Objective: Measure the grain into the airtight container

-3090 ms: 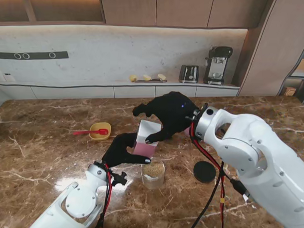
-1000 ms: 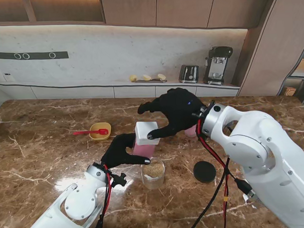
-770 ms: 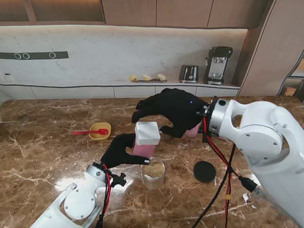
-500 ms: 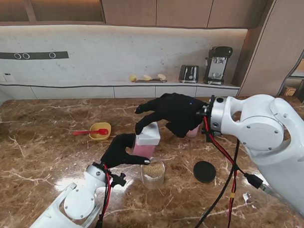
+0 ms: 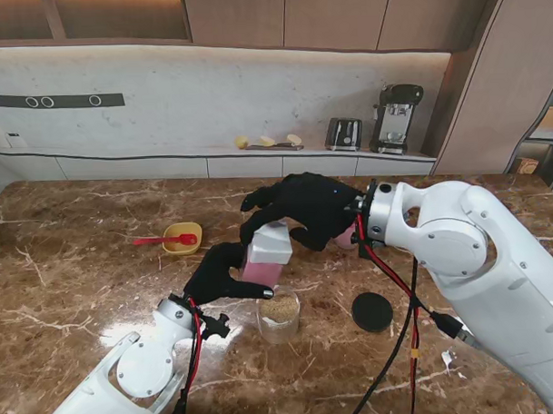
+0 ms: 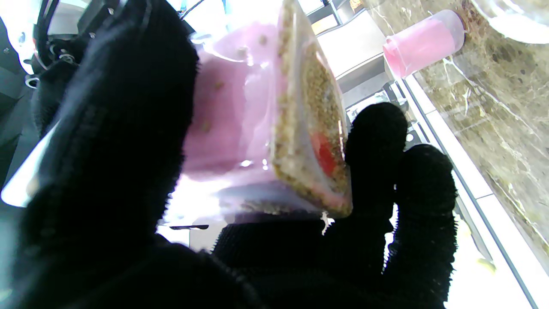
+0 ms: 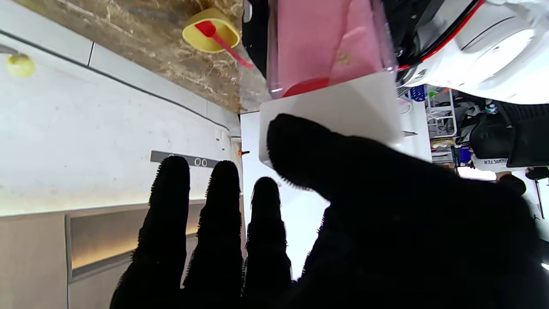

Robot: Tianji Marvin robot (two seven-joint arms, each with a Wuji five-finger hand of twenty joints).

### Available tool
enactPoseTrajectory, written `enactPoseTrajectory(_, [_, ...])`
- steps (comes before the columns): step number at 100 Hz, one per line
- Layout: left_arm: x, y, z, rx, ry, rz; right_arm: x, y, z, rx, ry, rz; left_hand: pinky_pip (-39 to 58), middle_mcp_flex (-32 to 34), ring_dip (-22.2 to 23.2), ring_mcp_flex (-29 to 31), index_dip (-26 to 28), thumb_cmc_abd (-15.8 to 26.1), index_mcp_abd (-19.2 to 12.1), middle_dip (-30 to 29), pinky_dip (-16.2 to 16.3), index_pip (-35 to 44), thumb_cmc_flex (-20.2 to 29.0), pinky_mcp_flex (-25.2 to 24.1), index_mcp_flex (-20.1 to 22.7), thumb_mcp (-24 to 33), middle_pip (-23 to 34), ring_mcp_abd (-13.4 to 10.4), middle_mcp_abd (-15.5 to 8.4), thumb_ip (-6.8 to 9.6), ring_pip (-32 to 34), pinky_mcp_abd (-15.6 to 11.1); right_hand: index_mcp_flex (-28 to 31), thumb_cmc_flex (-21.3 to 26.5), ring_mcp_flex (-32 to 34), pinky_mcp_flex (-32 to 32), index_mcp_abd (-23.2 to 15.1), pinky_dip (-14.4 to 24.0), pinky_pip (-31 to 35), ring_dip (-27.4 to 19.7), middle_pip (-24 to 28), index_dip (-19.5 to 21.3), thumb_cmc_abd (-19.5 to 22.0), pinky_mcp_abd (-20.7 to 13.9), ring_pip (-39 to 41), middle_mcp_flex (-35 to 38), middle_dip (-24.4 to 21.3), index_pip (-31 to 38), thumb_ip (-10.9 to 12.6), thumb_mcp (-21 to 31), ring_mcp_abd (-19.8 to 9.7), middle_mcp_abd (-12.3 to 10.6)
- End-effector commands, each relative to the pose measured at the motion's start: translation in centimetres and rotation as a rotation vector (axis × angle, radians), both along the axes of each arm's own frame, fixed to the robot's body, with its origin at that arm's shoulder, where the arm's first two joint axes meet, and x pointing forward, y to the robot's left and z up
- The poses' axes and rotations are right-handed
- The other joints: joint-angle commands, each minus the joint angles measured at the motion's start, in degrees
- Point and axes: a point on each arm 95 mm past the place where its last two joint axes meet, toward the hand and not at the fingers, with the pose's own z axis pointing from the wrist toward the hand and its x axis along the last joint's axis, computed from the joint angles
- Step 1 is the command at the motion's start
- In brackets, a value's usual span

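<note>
While the left hand (image 5: pixel 226 272) grips it, the pink container (image 5: pixel 265 259) – white-lidded – sits under the spread right hand (image 5: pixel 302 208).

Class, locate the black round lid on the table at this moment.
In the stand view the black lid lies flat on the robot's right, just right of the glass jar of grain, under the right arm.

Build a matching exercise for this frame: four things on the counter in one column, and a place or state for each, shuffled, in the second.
Things:
1. pink container
2. white lid
3. glass jar
4. black disc

States:
A. lying flat, untouched
B. gripped by the left hand
C. holds grain, stands open
D. under the right hand fingers

Pairs: 1-B, 2-D, 3-C, 4-A
</note>
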Motion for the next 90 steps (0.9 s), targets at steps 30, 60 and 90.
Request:
enactPoseTrajectory(30, [-0.2,-0.2,-0.1,-0.013,-0.001,0.002,-0.4,0.8,-0.4,-0.033,0.01,-0.02,1.12,7.68,0.63,0.87,-0.08,24.78,-23.1,3.01,0.73,40.13,12.72,-0.26,8.31,30.29,9.75,-4.05,-11.41,-0.56,1.12,-1.33,8.13,-21.96,-1.1,-0.73,11.03,4.36,3.49,2.02,-2.49,2.0,2.02,0.0,2.12,8.79,4.63,6.72,-4.07,-15.68,-1.32,-0.98])
enactPoseTrajectory(60, [-0.4,-0.1,-0.1,-0.015,-0.003,0.007,-0.7,2.4,-1.3,0.024,-0.071,-0.123,1.09,7.65,0.64,0.87,-0.06,24.77,-23.16,3.05,0.74,40.13,12.73,-0.28,8.25,30.31,9.79,-4.13,-11.47,-0.55,1.12,-1.37,15.68,-32.64,19.46,12.01,15.98,5.9,17.09,8.24,5.36,0.17,13.63,1.1,10.58,33.48,13.64,9.96,0.49,-34.93,0.27,-2.71])
enactPoseTrajectory(90, [-0.5,0.1,-0.1,-0.013,-0.002,0.01,-1.3,2.4,-1.8,0.043,-0.117,-0.225,1.11,7.74,0.63,0.95,-0.04,24.76,-23.09,3.0,0.74,40.17,12.67,-0.18,8.26,30.41,9.8,-4.12,-11.42,-0.55,1.12,-1.44,7.13,-49.15,21.65,12.99,18.13,-0.59,21.34,7.17,6.93,-11.81,22.14,0.59,9.62,36.14,11.99,-0.41,3.21,-28.17,1.39,-2.9])
